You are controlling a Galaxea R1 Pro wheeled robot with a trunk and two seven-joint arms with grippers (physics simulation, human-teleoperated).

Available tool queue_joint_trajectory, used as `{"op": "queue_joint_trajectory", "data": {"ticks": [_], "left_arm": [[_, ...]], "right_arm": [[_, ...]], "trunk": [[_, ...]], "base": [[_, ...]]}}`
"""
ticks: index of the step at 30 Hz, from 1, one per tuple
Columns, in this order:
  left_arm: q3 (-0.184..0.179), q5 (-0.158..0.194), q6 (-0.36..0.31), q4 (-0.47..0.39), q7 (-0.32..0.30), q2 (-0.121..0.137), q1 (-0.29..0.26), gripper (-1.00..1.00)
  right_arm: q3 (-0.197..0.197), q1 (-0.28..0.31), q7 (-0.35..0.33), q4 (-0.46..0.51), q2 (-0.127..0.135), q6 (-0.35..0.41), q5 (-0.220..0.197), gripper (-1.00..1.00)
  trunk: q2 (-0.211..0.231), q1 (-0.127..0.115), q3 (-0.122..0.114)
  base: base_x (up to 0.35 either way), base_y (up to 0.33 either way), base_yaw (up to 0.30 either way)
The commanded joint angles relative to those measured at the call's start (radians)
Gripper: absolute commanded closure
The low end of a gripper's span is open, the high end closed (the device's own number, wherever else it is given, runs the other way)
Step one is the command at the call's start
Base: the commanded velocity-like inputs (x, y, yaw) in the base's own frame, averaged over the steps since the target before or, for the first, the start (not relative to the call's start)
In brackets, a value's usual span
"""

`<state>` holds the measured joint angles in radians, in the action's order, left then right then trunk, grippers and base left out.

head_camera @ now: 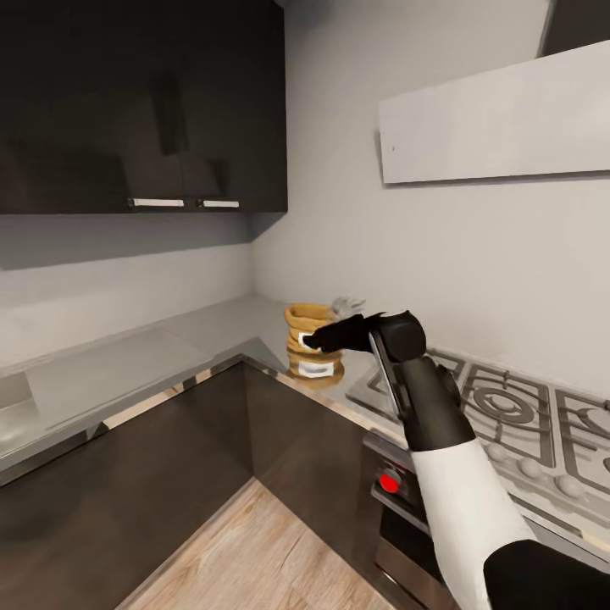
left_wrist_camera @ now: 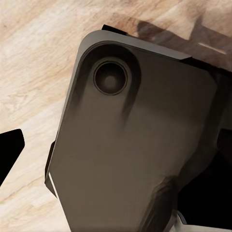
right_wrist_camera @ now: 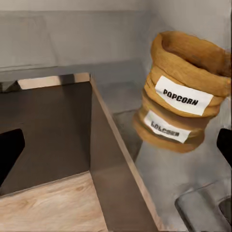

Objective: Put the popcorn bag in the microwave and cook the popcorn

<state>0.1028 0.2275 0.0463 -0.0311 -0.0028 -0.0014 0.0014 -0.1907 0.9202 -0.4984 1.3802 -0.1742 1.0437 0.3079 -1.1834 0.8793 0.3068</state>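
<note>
The right gripper (head_camera: pixel 312 341) covers part of the popcorn bag (head_camera: pixel 307 320) behind it; whether its fingertips touch the bag cannot be told.

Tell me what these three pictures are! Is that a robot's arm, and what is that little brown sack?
Yes, a robot in a pretend computer kitchen. The big picture comes from a camera on its head; the other two come from cameras by its hands. Its right pincer reaches toward the popcorn bag, a small sack standing on the shiny grey countertop beside the gas hob. The right hand's camera sees the bag's POPCORN label and its reflection below. The pincer looks open; nothing is held yet. The left hand's camera points down at the wooden floor.
</note>
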Motion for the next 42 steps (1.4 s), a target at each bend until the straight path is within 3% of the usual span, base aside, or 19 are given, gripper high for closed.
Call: {"op": "queue_joint_trajectory", "data": {"ticks": [1, 3, 4, 11, 13, 15, 17, 18, 20, 24, 26, 33, 42], "left_arm": [[0.007, 0.000, 0.001, -0.001, 0.000, 0.000, 0.000, -1.00], [0.008, 0.000, 0.001, -0.001, 0.000, 0.000, 0.000, -1.00], [0.006, 0.000, 0.001, -0.001, -0.001, 0.000, 0.000, -1.00], [0.006, -0.001, 0.001, -0.001, -0.002, 0.000, 0.000, -1.00], [0.006, -0.001, 0.001, -0.001, -0.002, 0.000, 0.000, -1.00], [0.006, -0.001, 0.001, -0.001, -0.002, 0.000, 0.000, -1.00], [0.006, -0.001, 0.001, -0.002, -0.002, 0.000, 0.000, -1.00], [0.006, -0.001, 0.001, -0.002, -0.002, 0.000, 0.000, -1.00], [0.006, 0.000, 0.001, -0.002, -0.002, 0.000, 0.000, -1.00], [0.006, -0.001, 0.002, -0.002, -0.002, 0.000, 0.000, -1.00], [0.007, -0.001, 0.002, -0.003, -0.002, 0.000, 0.000, -1.00], [0.003, -0.004, 0.003, -0.003, -0.009, 0.000, 0.000, -1.00], [0.003, -0.004, 0.002, -0.003, -0.009, 0.000, 0.000, -1.00]], "right_arm": [[0.012, 0.015, -0.002, 0.004, 0.000, 0.004, 0.013, -1.00], [0.026, 0.024, 0.039, 0.004, 0.000, 0.004, 0.018, -1.00], [0.053, 0.027, 0.111, 0.003, 0.000, 0.004, 0.020, -1.00], [0.097, 0.028, 0.139, 0.003, 0.000, 0.004, 0.021, -1.00], [0.123, 0.028, 0.159, 0.003, 0.000, 0.004, 0.022, -1.00], [0.170, 0.041, 0.230, -0.011, 0.000, 0.004, 0.027, -1.00], [0.191, 0.099, 0.306, -0.124, 0.000, 0.004, 0.027, -1.00], [0.209, 0.151, 0.331, -0.236, 0.000, 0.004, 0.025, -1.00], [0.284, 0.267, 0.354, -0.454, 0.000, 0.004, 0.023, -1.00], [0.398, 0.488, 0.386, -0.753, 0.000, 0.004, 0.021, -1.00], [0.422, 0.521, 0.422, -0.803, 0.000, 0.004, 0.022, -1.00], [0.486, 0.536, 0.458, -0.840, 0.000, 0.004, 0.020, -1.00], [0.476, 0.536, 0.458, -0.839, 0.000, 0.004, 0.028, -1.00]], "trunk": [[-0.001, 0.000, 0.001], [-0.001, 0.000, 0.001], [-0.001, 0.000, 0.001], [-0.001, 0.000, 0.001], [-0.001, 0.000, 0.001], [-0.001, 0.000, 0.001], [-0.001, 0.000, 0.001], [-0.001, 0.000, 0.001], [-0.001, 0.000, 0.001], [-0.001, 0.000, 0.001], [-0.001, 0.000, 0.001], [-0.001, 0.000, 0.001], [-0.001, 0.000, 0.001]], "base": [[0.000, 0.000, 0.000], [0.000, 0.000, 0.000], [0.000, 0.000, 0.000], [0.000, 0.000, 0.000], [0.000, 0.000, 0.000], [0.000, 0.000, 0.000], [0.000, 0.000, 0.000], [0.000, 0.000, 0.000], [0.000, 0.000, 0.000], [0.000, 0.000, 0.000], [0.000, 0.000, 0.000], [0.175, 0.000, 0.000], [0.321, 0.000, 0.000]]}}
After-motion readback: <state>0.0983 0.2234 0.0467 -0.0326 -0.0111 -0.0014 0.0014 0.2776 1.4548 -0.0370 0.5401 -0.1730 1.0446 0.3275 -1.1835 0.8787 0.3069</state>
